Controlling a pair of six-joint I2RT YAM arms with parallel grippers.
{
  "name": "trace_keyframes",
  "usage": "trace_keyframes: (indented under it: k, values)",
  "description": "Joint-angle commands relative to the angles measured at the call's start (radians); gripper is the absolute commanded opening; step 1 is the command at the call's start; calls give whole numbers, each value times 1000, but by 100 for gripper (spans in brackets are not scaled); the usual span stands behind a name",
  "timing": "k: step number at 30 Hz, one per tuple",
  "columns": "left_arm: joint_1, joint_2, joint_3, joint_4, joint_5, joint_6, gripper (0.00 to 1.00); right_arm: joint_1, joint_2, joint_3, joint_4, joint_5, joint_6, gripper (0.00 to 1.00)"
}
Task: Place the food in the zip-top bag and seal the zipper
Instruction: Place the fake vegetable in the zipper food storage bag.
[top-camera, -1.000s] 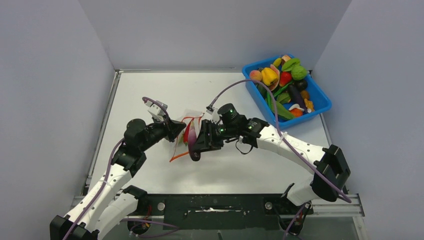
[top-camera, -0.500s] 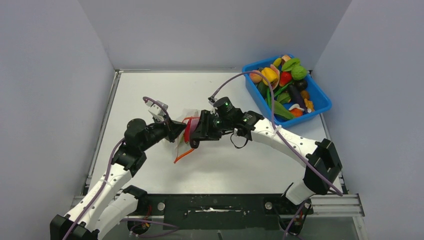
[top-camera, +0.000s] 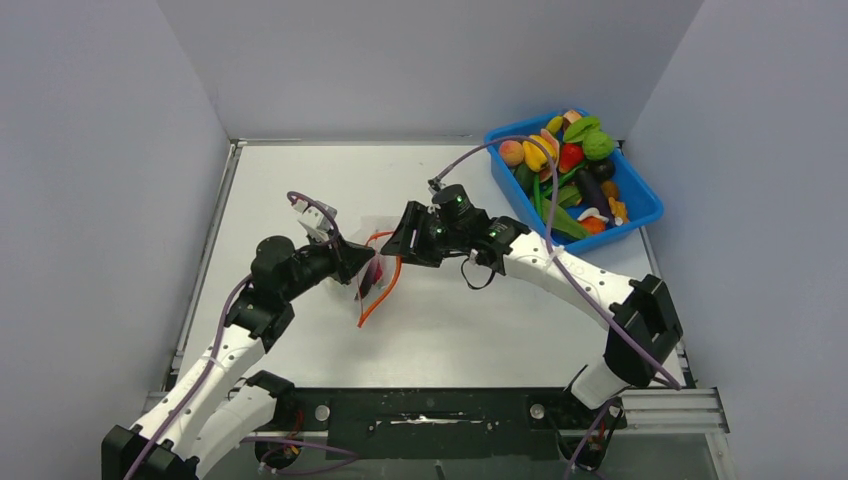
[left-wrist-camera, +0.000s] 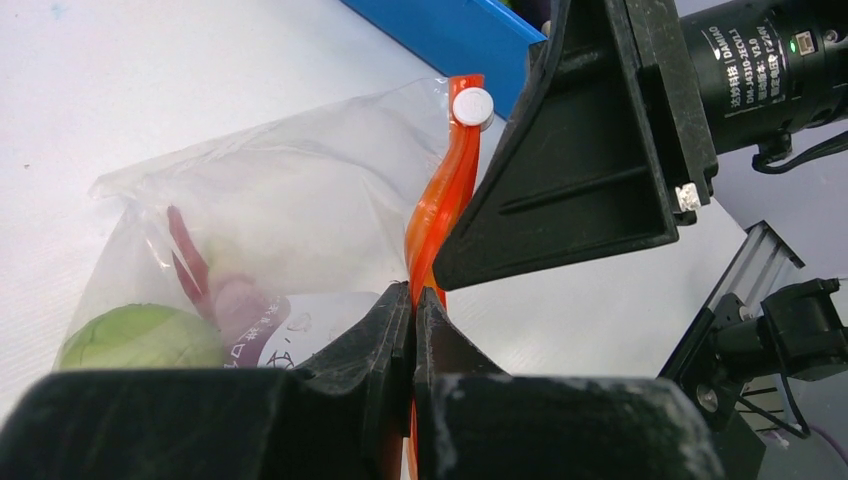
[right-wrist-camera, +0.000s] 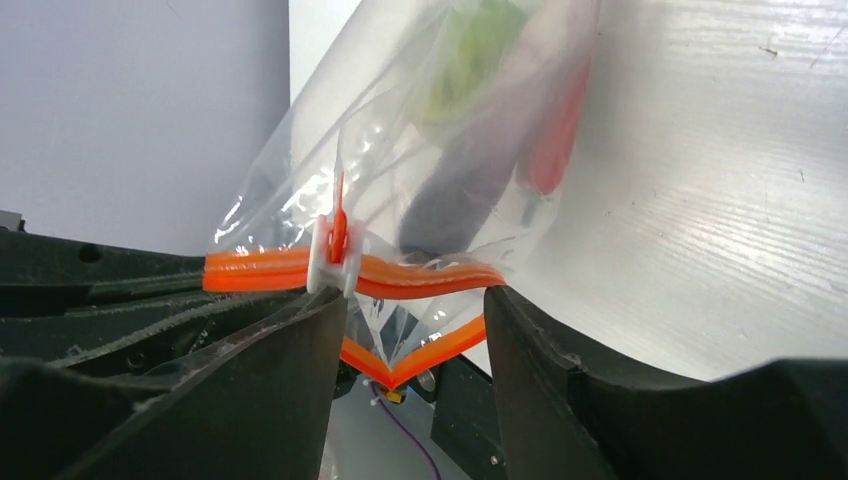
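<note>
Left gripper (left-wrist-camera: 413, 300) pinches zipper (left-wrist-camera: 445, 190); right gripper (right-wrist-camera: 415, 300) jaws apart (food (left-wrist-camera: 140, 335) inside bag (left-wrist-camera: 290, 200)).

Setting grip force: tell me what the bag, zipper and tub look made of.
Bag: thin clear plastic film, glossy; it crinkles and the food shows through.
Zipper: thicker orange plastic, smooth, semi-translucent; bends in a curve.
Tub: likely rigid blue plastic, smooth; straight walls.

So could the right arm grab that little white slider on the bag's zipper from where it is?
Probably yes. The right arm has its jaws open at the zipper, with the white slider just off the gap's edge and nothing between. The left arm pinches the zipper.
</note>
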Motion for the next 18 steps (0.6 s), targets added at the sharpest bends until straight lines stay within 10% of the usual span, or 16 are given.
trace_keyframes:
  k: [1, 18]
  values:
    - [-3, -6, 45, 43, 18, -12, 0, -9, 19, 59, 69, 11, -2, 54]
    - [5, -4, 49, 38, -15, -18, 0, 23, -149, -128, 132, 162, -186, 51]
